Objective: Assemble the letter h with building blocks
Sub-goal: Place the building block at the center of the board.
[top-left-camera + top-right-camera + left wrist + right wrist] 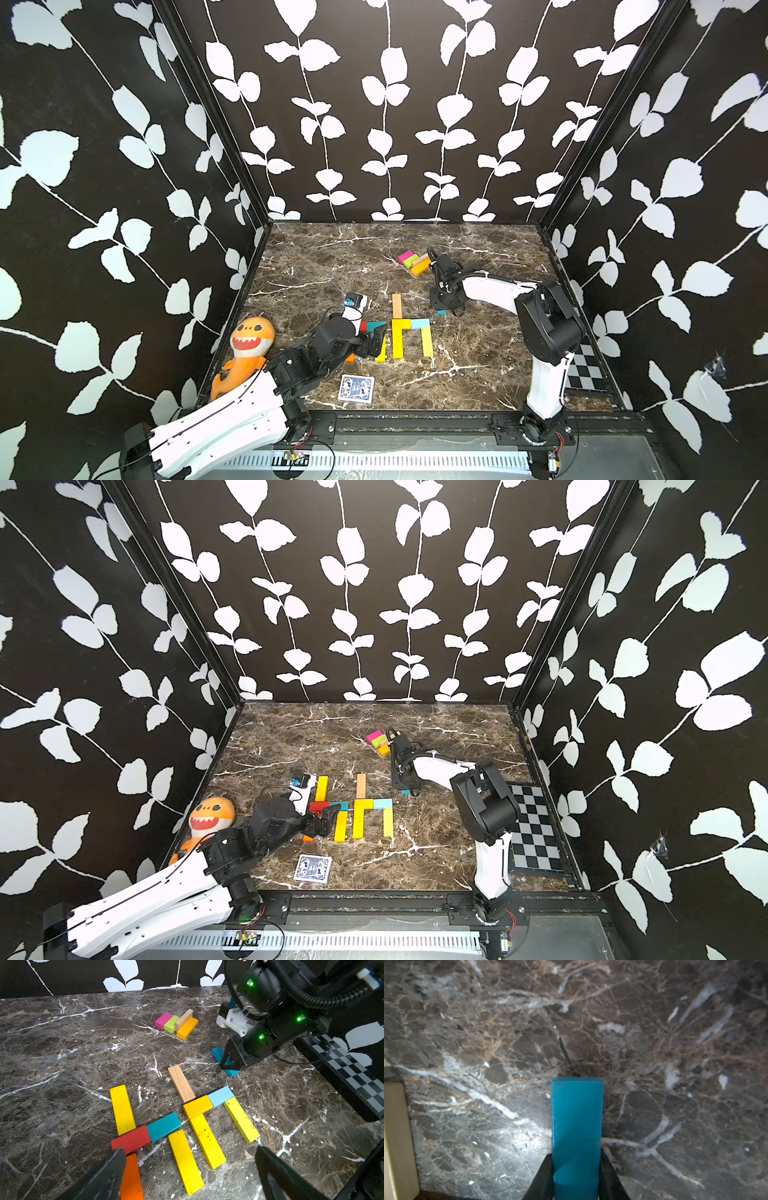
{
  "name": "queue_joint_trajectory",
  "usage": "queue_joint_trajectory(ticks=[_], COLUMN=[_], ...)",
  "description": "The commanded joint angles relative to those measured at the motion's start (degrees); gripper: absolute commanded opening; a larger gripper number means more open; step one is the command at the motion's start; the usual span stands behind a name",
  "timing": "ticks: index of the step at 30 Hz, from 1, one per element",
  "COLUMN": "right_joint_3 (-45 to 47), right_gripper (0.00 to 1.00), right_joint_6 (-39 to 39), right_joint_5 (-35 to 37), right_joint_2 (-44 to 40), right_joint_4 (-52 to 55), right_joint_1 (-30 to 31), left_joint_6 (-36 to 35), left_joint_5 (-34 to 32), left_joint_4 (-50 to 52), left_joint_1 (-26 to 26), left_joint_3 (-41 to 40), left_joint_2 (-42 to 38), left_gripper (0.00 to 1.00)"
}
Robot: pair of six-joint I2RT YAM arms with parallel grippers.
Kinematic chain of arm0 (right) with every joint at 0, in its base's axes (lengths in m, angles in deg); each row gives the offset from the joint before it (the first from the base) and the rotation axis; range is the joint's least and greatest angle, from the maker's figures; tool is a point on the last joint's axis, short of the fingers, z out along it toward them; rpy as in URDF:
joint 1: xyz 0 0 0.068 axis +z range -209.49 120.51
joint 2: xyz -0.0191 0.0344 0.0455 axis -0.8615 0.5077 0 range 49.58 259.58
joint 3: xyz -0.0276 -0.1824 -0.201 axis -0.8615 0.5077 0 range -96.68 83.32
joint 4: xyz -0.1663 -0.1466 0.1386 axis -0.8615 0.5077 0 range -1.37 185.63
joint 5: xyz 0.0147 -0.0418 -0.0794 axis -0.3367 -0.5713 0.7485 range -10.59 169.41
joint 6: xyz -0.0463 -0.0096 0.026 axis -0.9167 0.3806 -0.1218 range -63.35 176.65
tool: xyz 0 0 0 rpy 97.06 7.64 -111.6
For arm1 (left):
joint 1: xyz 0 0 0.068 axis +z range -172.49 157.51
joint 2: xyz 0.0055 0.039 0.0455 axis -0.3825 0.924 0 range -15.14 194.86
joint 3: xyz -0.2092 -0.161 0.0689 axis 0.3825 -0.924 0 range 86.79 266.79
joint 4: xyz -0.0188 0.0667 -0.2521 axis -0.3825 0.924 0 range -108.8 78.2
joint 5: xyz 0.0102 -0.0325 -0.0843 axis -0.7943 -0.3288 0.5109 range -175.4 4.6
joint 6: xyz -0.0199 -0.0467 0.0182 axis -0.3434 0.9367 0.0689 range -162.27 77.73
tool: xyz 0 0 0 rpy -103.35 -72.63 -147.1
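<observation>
Black leaf-patterned walls (374,104) are enclosing a marble bench (324,257). The left hand (373,340) is hovering, released, over the building blocks (409,336), which are lying flat mid-bench in 2 h shapes side by side. The right hand (576,1159) is grasping a teal block (577,1113) low over the bench beyond them; 4 spare blocks (414,262) are lying farther back.

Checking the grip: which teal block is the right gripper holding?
The lone teal block, set apart, in the right gripper; the other teal block adjoins the red block.
</observation>
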Motion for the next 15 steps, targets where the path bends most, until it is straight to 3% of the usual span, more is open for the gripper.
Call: queue_joint_trajectory(ticks=[1, 4, 8, 15], right_joint_3=[1.39, 1.67, 1.33, 0.34], right_gripper=[0.28, 0.37, 0.59, 0.69], right_joint_6=[2.20, 2.97, 3.48, 2.80], right_joint_5=[1.45, 0.68, 1.41, 0.04], right_joint_2=[-0.90, -1.01, -1.48, -6.81], right_joint_4=[1.23, 0.80, 0.86, -1.86], right_joint_1=[0.72, 0.93, 1.08, 1.10], left_joint_6=[0.00, -0.01, -0.14, -0.55], left_joint_5=[-0.66, -0.85, -0.85, -1.12], left_joint_4=[-0.13, 0.18, 0.26, 0.68], left_joint_1=[0.03, 0.04, 0.03, 0.07], left_joint_3=[1.27, 1.26, 1.41, 1.88], left_joint_2=[-1.01, -1.19, -1.20, -1.54], left_gripper=[0.99, 0.99, 0.99, 0.99])
